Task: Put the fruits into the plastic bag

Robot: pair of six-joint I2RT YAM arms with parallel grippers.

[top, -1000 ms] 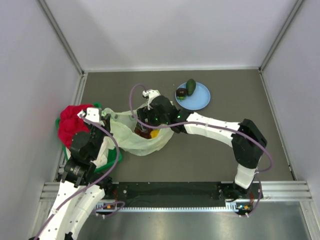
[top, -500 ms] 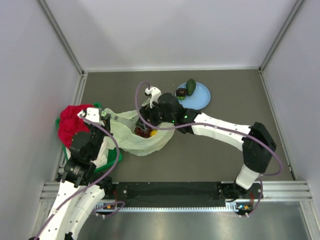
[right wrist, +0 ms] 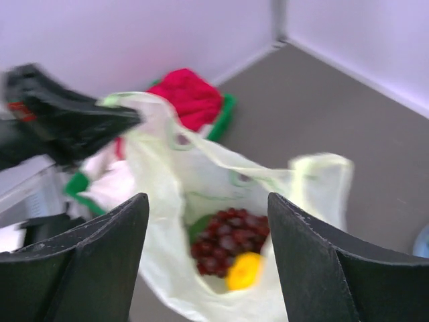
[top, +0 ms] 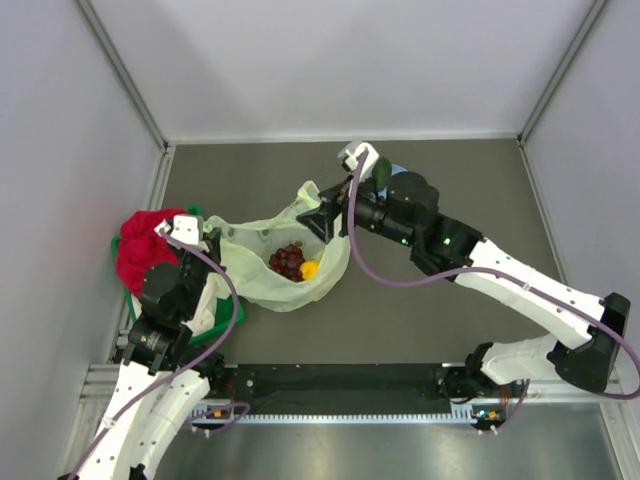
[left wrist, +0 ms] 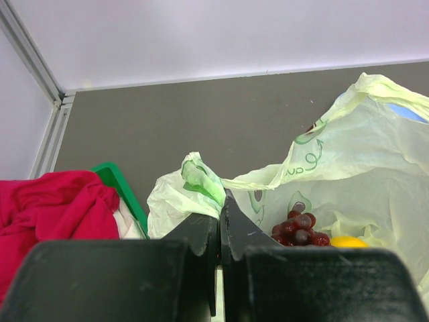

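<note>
The pale yellow-green plastic bag lies open left of centre. A dark red grape bunch and an orange-yellow citrus lie inside it; both also show in the left wrist view, grapes and citrus, and in the right wrist view, grapes and citrus. My left gripper is shut on the bag's left handle. My right gripper is open and empty above the bag's right rim. The green avocado peeks out behind my right arm. The small dark fruit is hidden.
A green tray with a red cloth and white cloths stands at the left wall. The blue plate is almost wholly hidden behind my right wrist. Walls close off the left, back and right sides.
My right gripper has come out of the bag and risen back to the right, empty. The grapes and citrus now show inside the bag. The right arm now covers the plate.
</note>
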